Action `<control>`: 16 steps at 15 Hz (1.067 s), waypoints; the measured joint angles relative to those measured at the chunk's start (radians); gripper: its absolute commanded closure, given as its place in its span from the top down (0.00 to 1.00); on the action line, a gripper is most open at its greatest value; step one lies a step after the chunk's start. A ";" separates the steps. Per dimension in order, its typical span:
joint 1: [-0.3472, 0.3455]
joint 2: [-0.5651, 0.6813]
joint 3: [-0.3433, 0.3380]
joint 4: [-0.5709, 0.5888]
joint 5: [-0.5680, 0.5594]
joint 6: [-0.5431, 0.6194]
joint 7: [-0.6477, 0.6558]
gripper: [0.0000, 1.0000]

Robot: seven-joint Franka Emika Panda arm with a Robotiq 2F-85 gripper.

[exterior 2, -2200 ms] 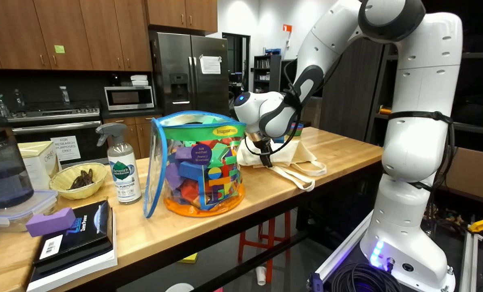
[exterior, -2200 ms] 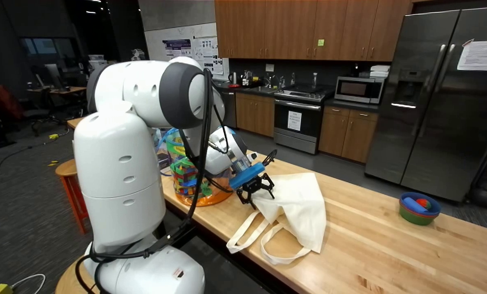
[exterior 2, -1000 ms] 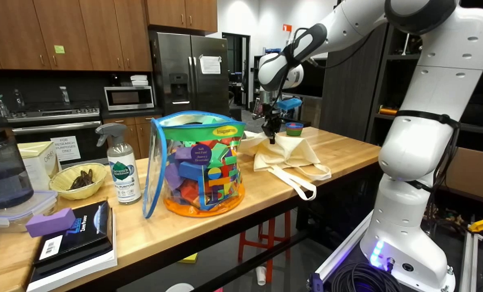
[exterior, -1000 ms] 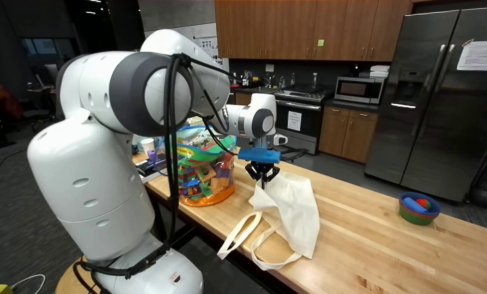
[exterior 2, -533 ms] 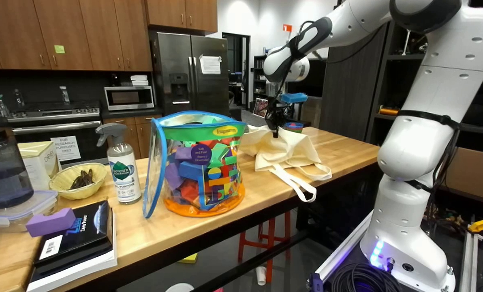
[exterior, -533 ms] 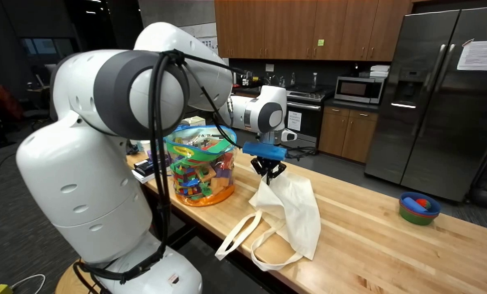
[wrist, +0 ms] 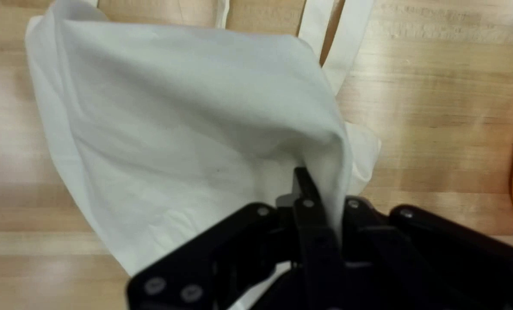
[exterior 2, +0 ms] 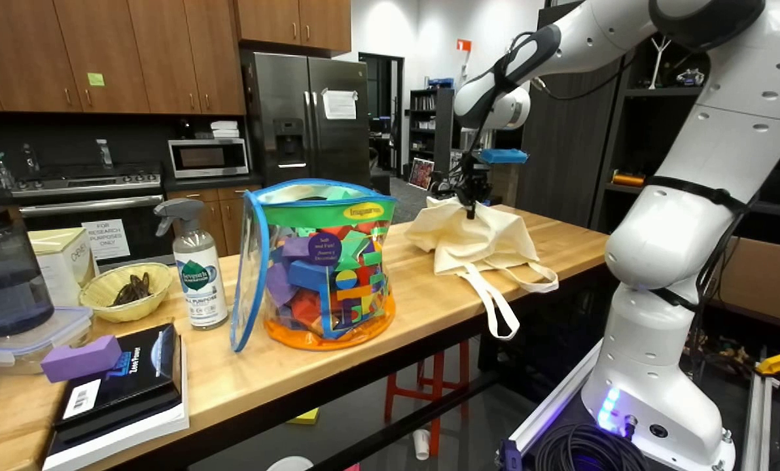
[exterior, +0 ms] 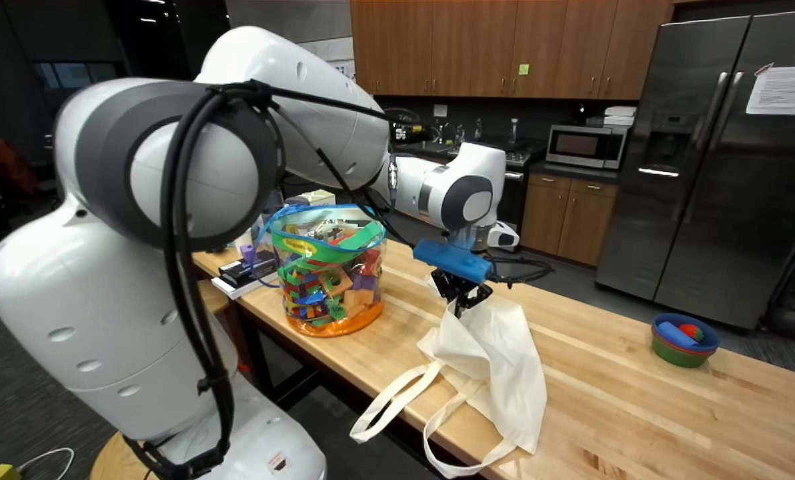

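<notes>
Near an exterior view's middle, my gripper (exterior: 459,310) is pinching the white bag (exterior: 504,360): grabbing is looking done, but most is still lying on the table (exterior: 637,407).

Tub (exterior 2: 305,214): packed with coloured blocks (exterior 2: 328,281).
Bottle (exterior 2: 198,271): nine o'clock from the tub in an exterior view.
Basket (exterior 2: 118,310): nine o'clock, past the bottle.
Microwave (exterior 2: 209,158): twelve o'clock from the bottle.
Bowls (exterior: 677,353): in an exterior view, six o'clock from the fridge (exterior: 721,180).

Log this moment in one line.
gripper: shut on tote bag | tote bag: crumpled on table | block container: upright beside tote bag, not touching | stacked bowls: farther along table
</notes>
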 measured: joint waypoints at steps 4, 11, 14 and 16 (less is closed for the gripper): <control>-0.060 -0.043 -0.058 -0.080 0.000 0.015 0.010 0.01; -0.163 -0.089 -0.152 -0.172 -0.003 0.062 0.009 0.01; -0.199 -0.092 -0.185 -0.187 -0.013 0.085 0.007 0.01; -0.217 -0.092 -0.203 -0.189 -0.020 0.101 0.004 0.01</control>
